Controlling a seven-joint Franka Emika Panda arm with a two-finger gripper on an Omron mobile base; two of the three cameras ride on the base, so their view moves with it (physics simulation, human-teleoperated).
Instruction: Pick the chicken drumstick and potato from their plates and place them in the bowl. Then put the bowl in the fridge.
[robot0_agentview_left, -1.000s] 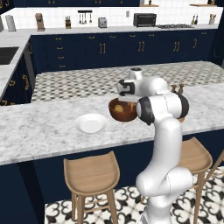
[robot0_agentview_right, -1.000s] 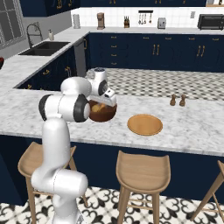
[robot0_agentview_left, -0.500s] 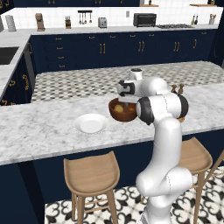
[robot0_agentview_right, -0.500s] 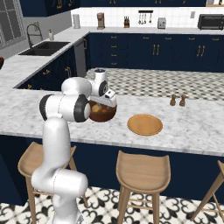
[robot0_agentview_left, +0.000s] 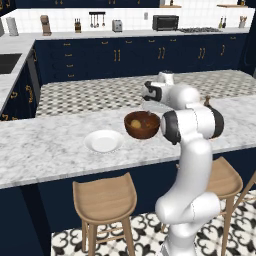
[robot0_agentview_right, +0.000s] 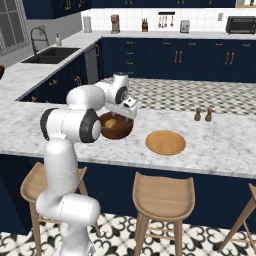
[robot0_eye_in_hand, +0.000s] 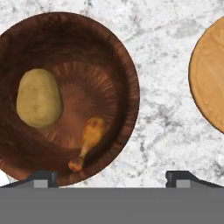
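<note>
In your hand view the gripper (robot0_eye_in_hand: 112, 177) stands released, and the chicken drumstick (robot0_eye_in_hand: 89, 140) lies in the bowl (robot0_eye_in_hand: 127, 74), bone tip toward lower left, beside the potato (robot0_eye_in_hand: 39, 98).

I can read no text, label, brand, number or sign anywhere around me: nothing legible on the desk, the cabinets, the far appliances, or anything under my hand

Glossy white arm (robot0_agentview_left: 192, 165) with dark rounded joints
</note>
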